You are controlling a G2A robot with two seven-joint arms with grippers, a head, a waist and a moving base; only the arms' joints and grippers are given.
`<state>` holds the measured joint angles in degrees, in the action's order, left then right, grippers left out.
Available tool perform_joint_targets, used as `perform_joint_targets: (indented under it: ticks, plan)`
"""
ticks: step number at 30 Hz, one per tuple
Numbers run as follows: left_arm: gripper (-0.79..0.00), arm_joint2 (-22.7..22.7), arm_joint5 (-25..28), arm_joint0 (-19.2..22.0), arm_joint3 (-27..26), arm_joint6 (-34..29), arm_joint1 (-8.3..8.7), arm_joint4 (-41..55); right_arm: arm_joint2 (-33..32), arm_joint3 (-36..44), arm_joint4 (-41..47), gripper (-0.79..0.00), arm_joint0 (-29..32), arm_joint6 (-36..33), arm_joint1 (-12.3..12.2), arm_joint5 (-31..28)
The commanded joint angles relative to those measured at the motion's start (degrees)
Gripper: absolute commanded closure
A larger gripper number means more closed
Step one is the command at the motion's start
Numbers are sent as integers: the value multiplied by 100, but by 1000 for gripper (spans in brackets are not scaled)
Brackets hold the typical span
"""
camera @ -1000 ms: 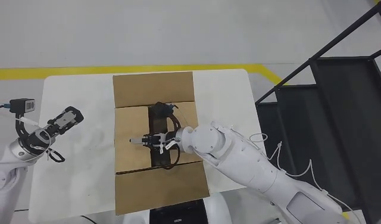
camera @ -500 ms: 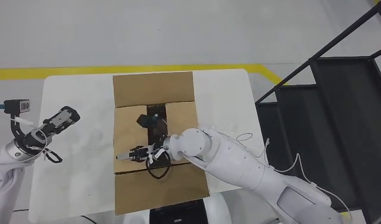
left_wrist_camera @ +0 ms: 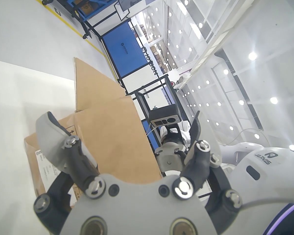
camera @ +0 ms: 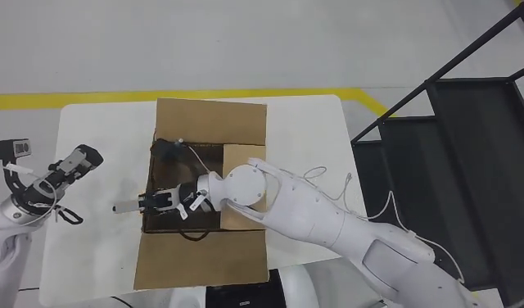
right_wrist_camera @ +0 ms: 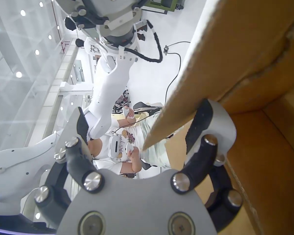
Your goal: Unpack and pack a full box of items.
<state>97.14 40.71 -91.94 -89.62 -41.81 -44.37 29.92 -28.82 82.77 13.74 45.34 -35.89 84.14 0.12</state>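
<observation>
A side flap (right_wrist_camera: 247, 25) of the box (camera: 211, 121) is now pushed open by the right gripper (right_wrist_camera: 142, 114), fingers apart astride it, readying unpacking; the left gripper (left_wrist_camera: 122, 123) is likewise spread.

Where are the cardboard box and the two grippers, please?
cardboard box (camera: 211, 121): top view, rear flap.
left gripper (left_wrist_camera: 122, 119): left wrist view, between fingertips.
right gripper (right_wrist_camera: 142, 110): right wrist view, between fingertips.

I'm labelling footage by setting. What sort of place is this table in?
Probably an industrial hall or robotics test floor: a yellow line painted on the pale floor, black metal stairs beside the table, and rows of ceiling lights high overhead.
</observation>
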Motion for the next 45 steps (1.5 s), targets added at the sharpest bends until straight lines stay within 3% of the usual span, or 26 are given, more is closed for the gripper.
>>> perform_joint_targets:
  ticks: [1,8,14,19,25,31,35,40,45]
  plan:
    - [-785,103,61,-46,-5,60,-9,50,140,-132,29,-785,-142,57,130,-97]
    - [-785,540,274,-121,-101,82,-28,343,725,-1023,129,-785,-621,107,707,-233]
    - [-785,725,24,-48,-446,-485,-12,740,996,-1742,172,-785,-852,102,1145,-285]
    - [-785,532,-642,226,-289,-1160,24,458,1039,-2181,127,-785,-891,100,1365,-422]
    - [-785,56,-720,470,318,-876,-45,-53,868,-2243,10,-785,-889,28,1420,-439]
    - [-785,-423,-763,770,889,-863,-140,163,667,-2020,-232,-785,-799,-149,1354,-391]
    - [-785,-571,-709,959,1149,-930,-179,164,366,-1677,-408,-785,-649,-315,1185,-331]
    - [-785,-668,-722,1091,1357,-898,-206,-115,-442,-925,-625,-785,-116,-504,757,-218]
    - [-785,-904,-768,1166,1447,-725,-255,-583,-1586,338,-1271,-785,857,-642,222,316]
